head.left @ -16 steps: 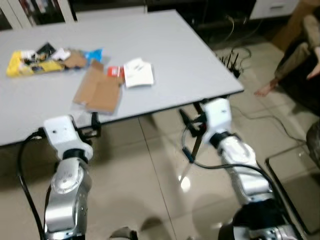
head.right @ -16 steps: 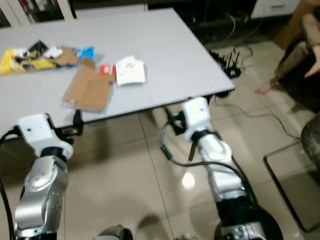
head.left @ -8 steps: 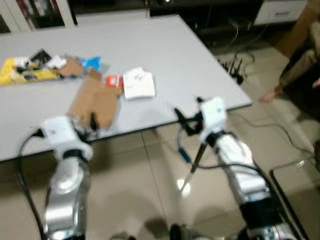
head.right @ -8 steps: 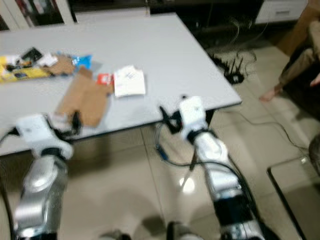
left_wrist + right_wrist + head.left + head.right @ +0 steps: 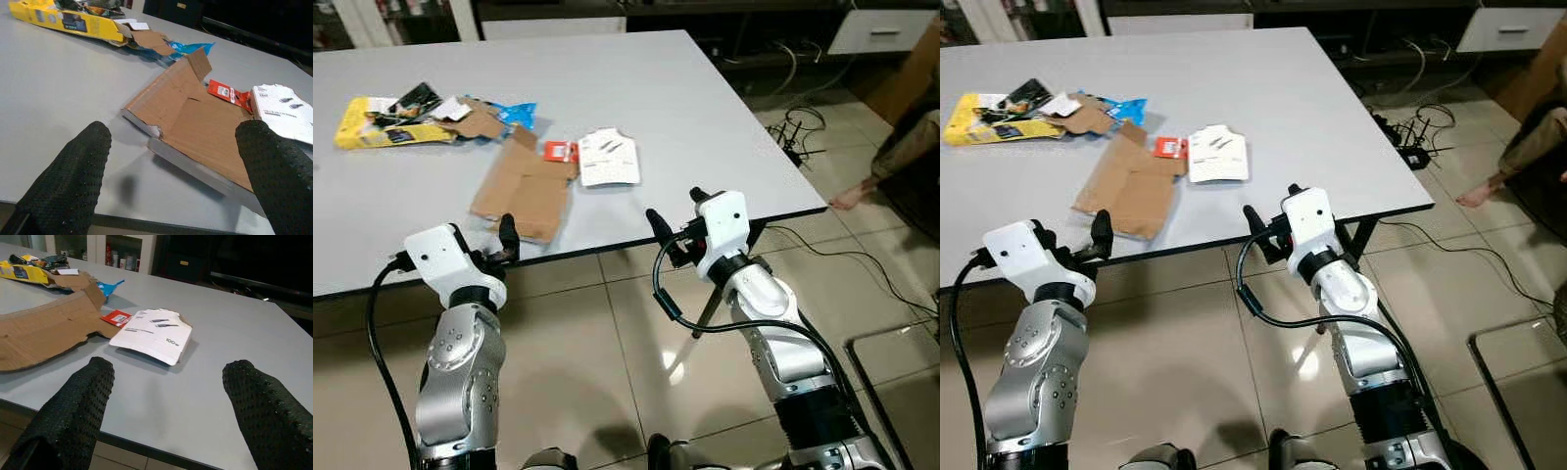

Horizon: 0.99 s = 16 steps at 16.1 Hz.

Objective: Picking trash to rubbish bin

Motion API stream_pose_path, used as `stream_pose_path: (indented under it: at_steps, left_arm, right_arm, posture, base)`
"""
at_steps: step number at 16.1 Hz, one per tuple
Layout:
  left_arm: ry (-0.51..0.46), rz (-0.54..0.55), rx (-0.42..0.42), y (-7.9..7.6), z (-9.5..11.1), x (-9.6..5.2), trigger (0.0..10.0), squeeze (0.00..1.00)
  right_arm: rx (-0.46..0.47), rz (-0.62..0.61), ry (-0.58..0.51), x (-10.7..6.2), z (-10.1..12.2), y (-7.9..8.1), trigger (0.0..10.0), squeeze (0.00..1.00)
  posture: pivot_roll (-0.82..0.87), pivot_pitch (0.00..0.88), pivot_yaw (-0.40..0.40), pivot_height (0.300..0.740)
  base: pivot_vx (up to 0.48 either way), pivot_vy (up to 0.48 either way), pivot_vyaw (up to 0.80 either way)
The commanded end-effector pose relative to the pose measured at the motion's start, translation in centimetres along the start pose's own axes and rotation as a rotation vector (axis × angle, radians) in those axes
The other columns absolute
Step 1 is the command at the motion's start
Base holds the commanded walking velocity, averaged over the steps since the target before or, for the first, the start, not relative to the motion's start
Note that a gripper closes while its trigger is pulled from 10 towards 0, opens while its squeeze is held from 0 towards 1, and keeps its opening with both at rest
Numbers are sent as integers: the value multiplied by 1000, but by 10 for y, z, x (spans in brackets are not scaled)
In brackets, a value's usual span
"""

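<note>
Trash lies on the grey table [image 5: 705, 108]: a flattened brown cardboard [image 5: 524, 186], a white paper packet [image 5: 609, 157], a small red tag [image 5: 558, 151], a blue wrapper [image 5: 517, 110] and a yellow packet [image 5: 382, 125] at the far left. My left gripper [image 5: 176, 132] is open at the table's front edge, facing the cardboard's near edge. At the same edge, further right, my right gripper [image 5: 166, 367] is open too and faces the white packet [image 5: 154, 335]. Neither holds anything.
A person's leg and bare foot [image 5: 862, 191] are on the tiled floor at the right. Cables [image 5: 798, 127] lie beside the table's right edge. A table leg [image 5: 705, 304] stands under the right arm. A thin metal frame [image 5: 891, 352] lies at the lower right.
The head view has shifted and sharpened. Both grippers have stayed at about the same height but moved closer to the trash. The trash itself has not moved.
</note>
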<state>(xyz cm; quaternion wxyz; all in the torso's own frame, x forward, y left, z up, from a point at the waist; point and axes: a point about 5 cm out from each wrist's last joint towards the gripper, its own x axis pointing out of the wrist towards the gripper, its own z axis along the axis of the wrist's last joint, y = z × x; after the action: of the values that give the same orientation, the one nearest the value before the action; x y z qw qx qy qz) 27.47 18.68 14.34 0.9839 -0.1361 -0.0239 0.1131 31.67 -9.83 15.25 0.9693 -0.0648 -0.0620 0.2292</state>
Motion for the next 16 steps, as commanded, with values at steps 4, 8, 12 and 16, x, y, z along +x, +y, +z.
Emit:
stream_pose_path:
  at_steps: [4,8,12,16]
  left_arm:
    - [57,75,-77,8,-8,2,10000,0]
    - [76,82,-171,6,-9,9,10000,0]
    - [107,67,-236,-1,-17,15,10000,0]
    - [139,68,-297,-7,-25,19,10000,0]
  right_arm:
    - [34,78,61,-2,-12,7,10000,0]
    - [31,66,75,-7,-15,5,10000,0]
    - [17,90,74,-10,-10,5,10000,0]
    - [50,307,100,-22,-3,11,10000,0]
  posture:
    - [-41,135,7,740]
    - [-58,138,17,740]
    - [-99,151,0,740]
    - [-139,164,-18,740]
  base:
    - [0,0,0]
    - [0,0,0]
    - [0,0,0]
    - [0,0,0]
